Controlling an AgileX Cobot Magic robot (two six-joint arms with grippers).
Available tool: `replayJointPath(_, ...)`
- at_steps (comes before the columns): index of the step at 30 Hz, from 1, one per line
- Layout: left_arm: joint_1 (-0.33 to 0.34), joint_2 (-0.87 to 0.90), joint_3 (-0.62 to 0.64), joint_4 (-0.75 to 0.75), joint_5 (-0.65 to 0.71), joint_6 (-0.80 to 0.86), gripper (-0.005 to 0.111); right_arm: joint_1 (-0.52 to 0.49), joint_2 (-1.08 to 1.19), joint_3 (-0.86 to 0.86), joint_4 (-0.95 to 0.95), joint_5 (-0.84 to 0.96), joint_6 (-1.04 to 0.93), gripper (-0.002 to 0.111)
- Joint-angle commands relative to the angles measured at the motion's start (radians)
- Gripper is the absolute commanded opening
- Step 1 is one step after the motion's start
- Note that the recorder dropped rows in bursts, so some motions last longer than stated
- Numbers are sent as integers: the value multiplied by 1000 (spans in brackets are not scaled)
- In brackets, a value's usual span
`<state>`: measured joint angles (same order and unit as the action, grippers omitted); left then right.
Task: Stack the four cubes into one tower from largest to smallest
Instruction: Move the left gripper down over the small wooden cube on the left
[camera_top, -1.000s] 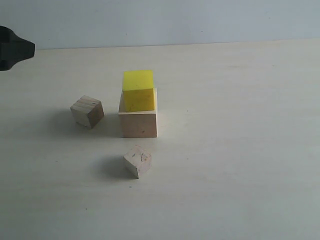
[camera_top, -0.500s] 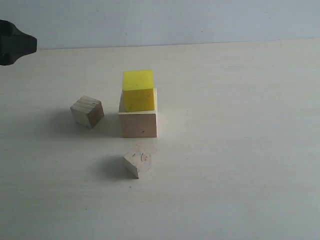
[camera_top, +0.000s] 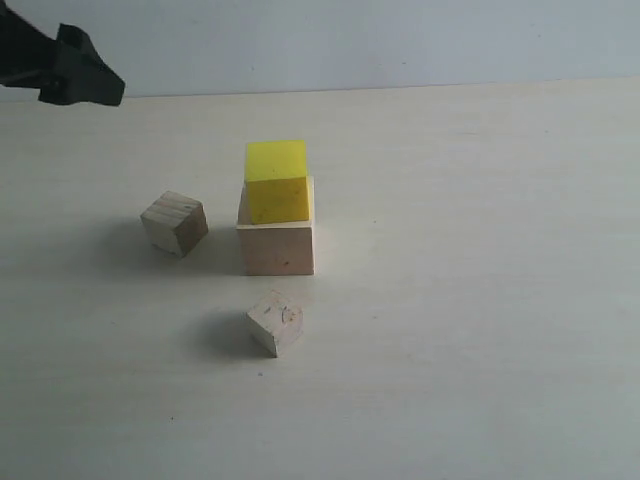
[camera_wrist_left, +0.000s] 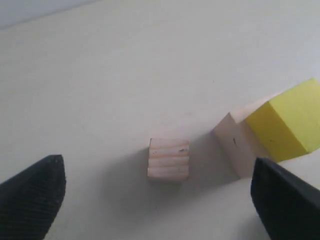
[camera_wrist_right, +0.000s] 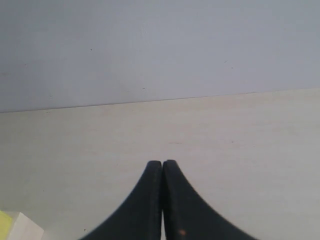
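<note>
The exterior view gave me all four pieces. The mid-sized bright yellow cube sat on top of the large pale wooden cube. A small bare wooden cube lay apart to their left, and the smallest wooden cube with a knot mark lay apart in front of them. The left wrist view missed the knot-marked cube; it showed the small bare cube between the two fingers, with the stack just beside it. The right wrist view caught only a corner of the stack.

The left gripper hung above the table with its jaws spread wide, holding nothing. The right gripper was pressed fully closed, empty, and out of the exterior view.

The pale tabletop ran wide to the right of the stack, and its far edge met a grey wall.
</note>
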<state>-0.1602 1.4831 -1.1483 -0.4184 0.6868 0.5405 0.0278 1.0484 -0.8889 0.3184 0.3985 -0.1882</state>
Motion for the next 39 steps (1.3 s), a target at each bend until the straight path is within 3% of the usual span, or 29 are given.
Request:
replayJointPath(1,-5,131,-92,73,113,-28,97,-5,1,5,1,-4,-3,0)
replayJointPath(13,-74,356,-246,121,156,-28,95,-5,1,5,3,-4,-3,0)
replayJointPath(20,-110,455,-254,173,155,-26,95,-5,1,5,3,-4,-3,0)
replayJointPath(39,-112,520,-255,174,58,-26,95,-5,1,5,3,-4,-3,0)
